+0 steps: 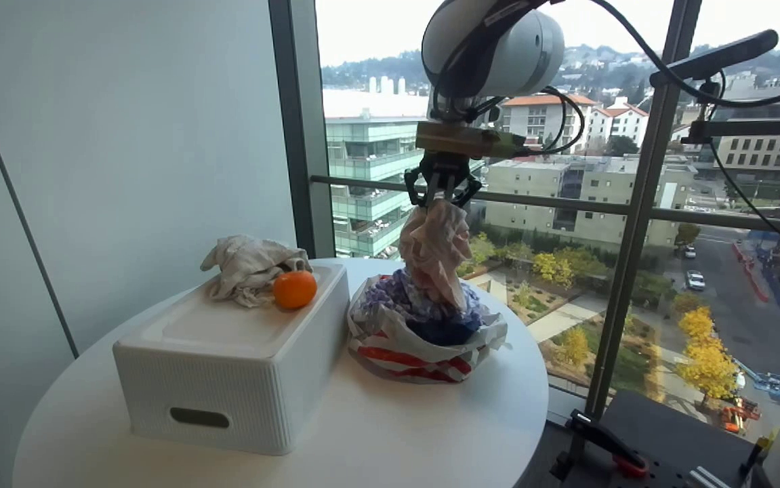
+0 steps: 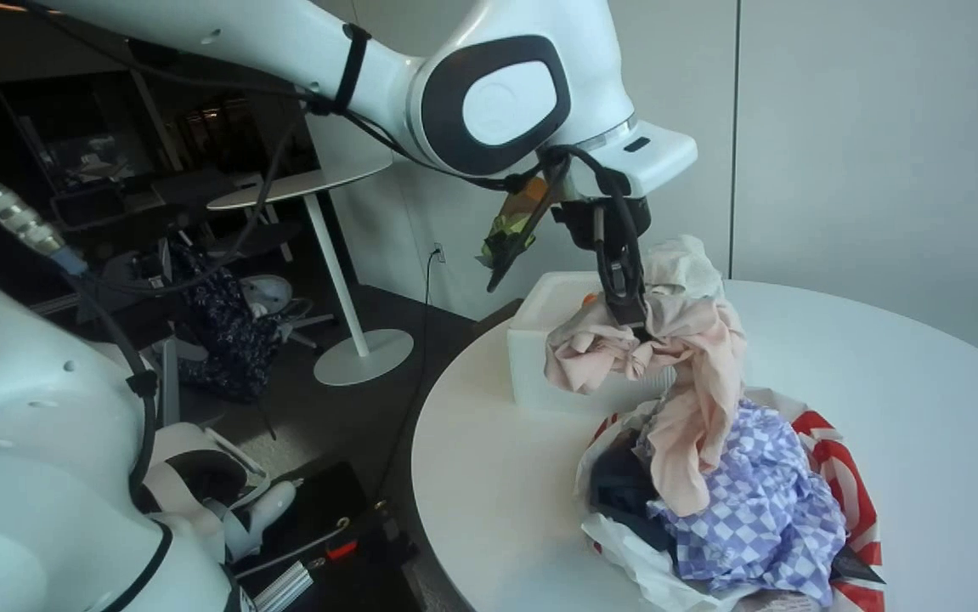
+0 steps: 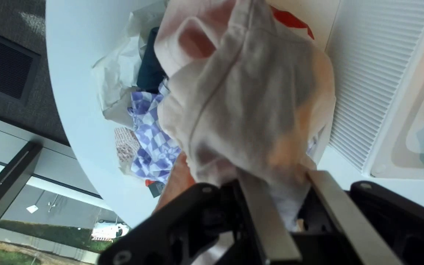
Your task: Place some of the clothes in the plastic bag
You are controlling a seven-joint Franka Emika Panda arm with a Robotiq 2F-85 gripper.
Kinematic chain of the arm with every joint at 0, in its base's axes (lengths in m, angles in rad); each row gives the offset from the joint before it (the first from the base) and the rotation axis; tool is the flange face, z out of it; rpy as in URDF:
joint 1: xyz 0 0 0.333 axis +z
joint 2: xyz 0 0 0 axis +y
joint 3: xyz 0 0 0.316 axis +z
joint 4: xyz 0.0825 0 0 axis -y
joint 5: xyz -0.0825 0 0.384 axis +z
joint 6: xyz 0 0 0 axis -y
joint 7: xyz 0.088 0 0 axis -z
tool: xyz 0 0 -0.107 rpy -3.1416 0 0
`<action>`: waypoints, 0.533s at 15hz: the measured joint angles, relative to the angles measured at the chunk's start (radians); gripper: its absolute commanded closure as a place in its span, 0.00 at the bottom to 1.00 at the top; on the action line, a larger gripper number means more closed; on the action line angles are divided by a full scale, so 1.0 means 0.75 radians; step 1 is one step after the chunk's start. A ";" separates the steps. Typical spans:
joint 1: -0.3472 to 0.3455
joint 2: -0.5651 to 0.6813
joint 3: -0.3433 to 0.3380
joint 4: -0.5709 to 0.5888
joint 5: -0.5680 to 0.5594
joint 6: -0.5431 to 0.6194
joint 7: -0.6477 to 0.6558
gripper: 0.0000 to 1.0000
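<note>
In an exterior view the pincer (image 1: 441, 194) points straight down, clamped on the pink-beige garment (image 1: 434, 247), which hangs directly beneath it, long axis nearly upright, the lower end slanting slightly right. Below the pincer sits the plastic bag (image 1: 400, 362), mouth up. Left of and lower than the pincer, the greyish-white garment (image 1: 249, 266) and the orange ball (image 1: 295, 290) rest on the white box (image 1: 200, 379).

In an exterior view the pink-beige garment bunches on both sides of the pincer; a long tail drops below, pointing down in front of the patterned garment (image 2: 765, 510). Whether the two touch, I cannot tell. The navy garment (image 2: 624, 493), beneath the pincer in the bag, is partly hidden. The bag's lower part is cut off.

In the wrist view the pink-beige garment spreads ahead of the pincer, blurred near the fingers (image 3: 269, 224), hiding much of the bag.
</note>
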 measured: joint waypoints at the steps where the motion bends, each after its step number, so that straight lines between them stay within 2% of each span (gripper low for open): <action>1: -0.001 0.041 0.000 0.005 -0.022 -0.002 0.018 0.92; 8: 0.025 0.307 -0.009 0.089 -0.099 0.006 0.057 0.91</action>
